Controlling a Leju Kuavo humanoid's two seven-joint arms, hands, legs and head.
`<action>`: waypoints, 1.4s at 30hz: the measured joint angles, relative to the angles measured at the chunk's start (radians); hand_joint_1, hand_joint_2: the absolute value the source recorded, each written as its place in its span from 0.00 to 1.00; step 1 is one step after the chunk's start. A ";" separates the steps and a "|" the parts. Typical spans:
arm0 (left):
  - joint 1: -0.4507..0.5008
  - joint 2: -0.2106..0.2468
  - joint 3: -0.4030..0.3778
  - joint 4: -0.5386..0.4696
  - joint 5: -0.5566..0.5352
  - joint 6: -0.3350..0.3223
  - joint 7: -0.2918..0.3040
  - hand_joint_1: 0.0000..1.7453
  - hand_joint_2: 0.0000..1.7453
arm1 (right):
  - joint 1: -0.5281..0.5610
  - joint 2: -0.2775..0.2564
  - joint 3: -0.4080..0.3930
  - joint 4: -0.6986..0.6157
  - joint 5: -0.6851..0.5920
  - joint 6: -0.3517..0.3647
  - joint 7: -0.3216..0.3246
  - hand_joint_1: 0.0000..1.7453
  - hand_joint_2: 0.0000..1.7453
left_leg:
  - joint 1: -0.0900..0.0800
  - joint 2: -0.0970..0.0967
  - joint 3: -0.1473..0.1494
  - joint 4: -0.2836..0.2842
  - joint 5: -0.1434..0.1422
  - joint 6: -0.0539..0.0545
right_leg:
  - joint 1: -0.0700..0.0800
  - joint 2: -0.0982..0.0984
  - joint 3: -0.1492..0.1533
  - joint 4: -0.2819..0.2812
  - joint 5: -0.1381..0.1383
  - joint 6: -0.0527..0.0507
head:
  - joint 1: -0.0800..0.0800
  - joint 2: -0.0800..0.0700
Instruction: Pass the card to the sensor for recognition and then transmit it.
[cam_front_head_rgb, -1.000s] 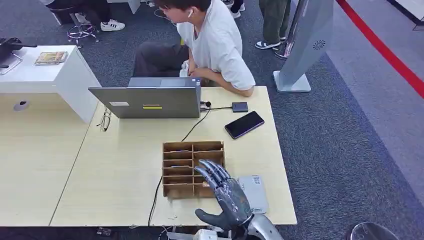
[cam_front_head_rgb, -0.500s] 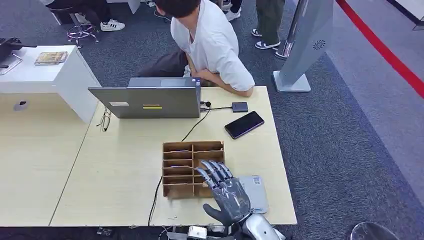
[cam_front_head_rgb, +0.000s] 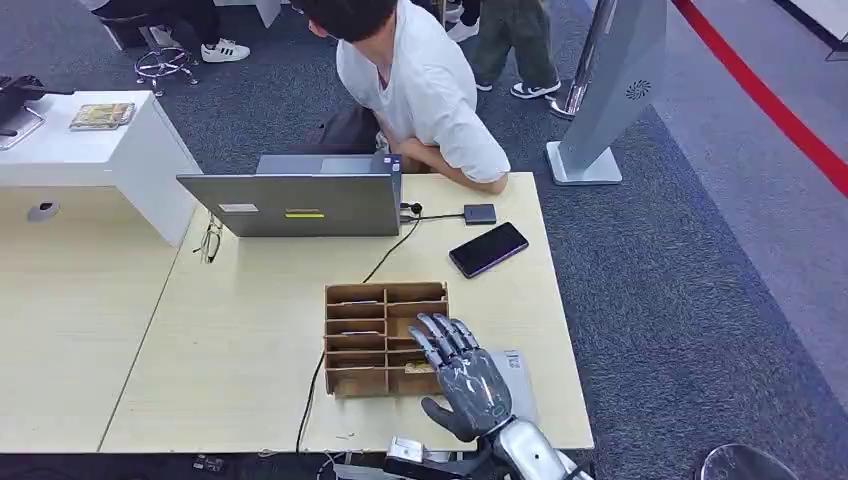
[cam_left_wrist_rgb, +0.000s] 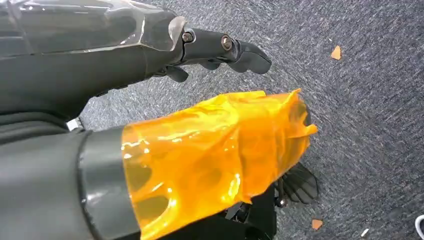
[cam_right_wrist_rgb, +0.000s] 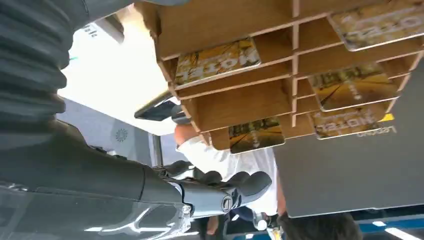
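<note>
Right hand (cam_front_head_rgb: 468, 378) hovering spread, holding nothing, at wooden rack's (cam_front_head_rgb: 372, 340) 4 o'clock corner; risking nudging rack, missing card (cam_right_wrist_rgb: 217, 61). Left hand (cam_left_wrist_rgb: 220, 47) hanging, grasping nothing.

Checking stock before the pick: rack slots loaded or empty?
Loaded, at least in part. In the right wrist view several slots of the rack hold cards. The right hand hovers open over it, holding nothing.

"MOTEL" on a card (cam_right_wrist_rgb: 217, 61) in the wooden rack (cam_right_wrist_rgb: 240, 102), "Lenovo" on the laptop lid (cam_right_wrist_rgb: 350, 170)
</note>
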 joint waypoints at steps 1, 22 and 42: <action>0.000 0.000 0.000 0.000 0.000 0.000 0.000 0.00 0.00 | 0.000 0.000 -0.003 0.000 0.004 -0.002 0.000 0.00 1.00 | 0.000 0.000 0.000 0.000 0.000 0.000 | 0.000 0.000 0.000 0.000 0.000 0.000 | 0.000 0.000; -0.001 -0.001 0.000 0.000 0.000 0.000 -0.002 0.00 0.00 | 0.016 -0.001 -0.032 0.000 -0.008 -0.003 0.000 0.21 1.00 | 0.000 0.000 0.000 0.000 0.000 0.000 | 0.000 0.000 0.000 0.000 0.000 0.000 | 0.000 0.000; -0.002 -0.002 0.000 0.000 0.000 0.000 -0.003 0.00 0.00 | 0.024 -0.001 -0.032 0.000 -0.010 -0.002 -0.003 0.19 1.00 | 0.000 0.000 0.000 0.000 0.000 0.000 | 0.000 0.000 0.000 0.000 0.000 0.000 | 0.000 0.000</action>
